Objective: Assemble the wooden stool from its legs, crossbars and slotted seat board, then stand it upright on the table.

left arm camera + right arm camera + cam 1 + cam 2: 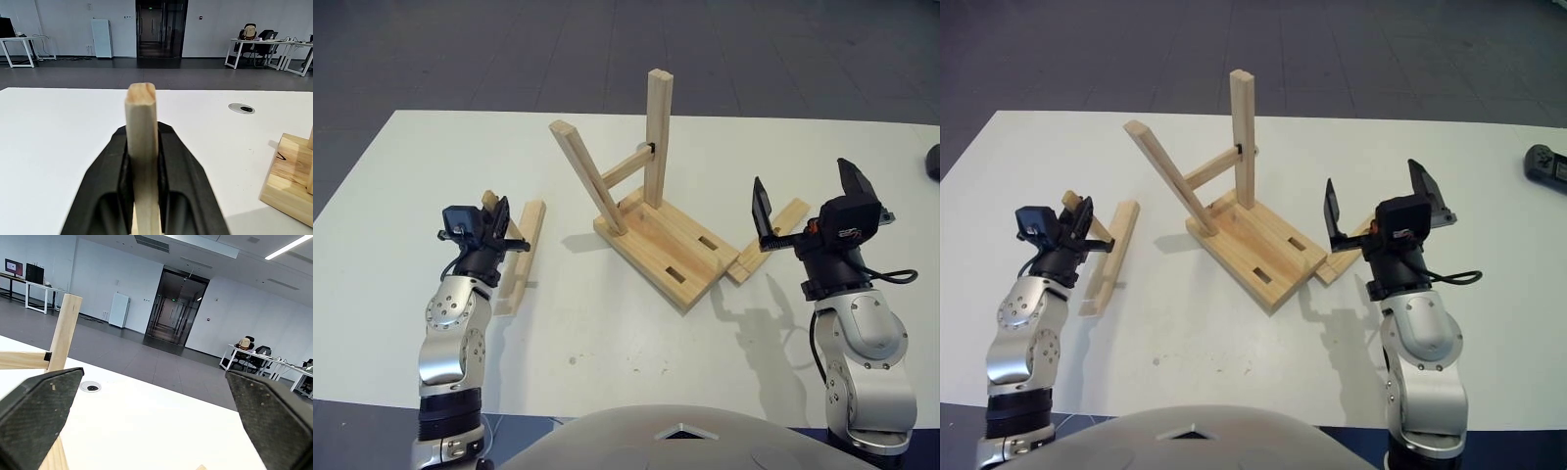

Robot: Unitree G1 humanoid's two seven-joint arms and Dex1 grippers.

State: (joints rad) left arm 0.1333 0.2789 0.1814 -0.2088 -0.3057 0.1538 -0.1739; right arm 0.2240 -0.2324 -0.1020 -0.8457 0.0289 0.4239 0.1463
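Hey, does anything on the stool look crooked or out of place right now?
Yes. On the seat board, the upright leg stands straight, but the leaning leg tilts steeply away from it, so the pair splay apart instead of running parallel. The crossbar between them sits about level.

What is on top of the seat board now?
A slanted leg and an upright leg rise from the seat board, joined by a crossbar. Two slots are empty. The legs' lower ends inside the board are hidden.
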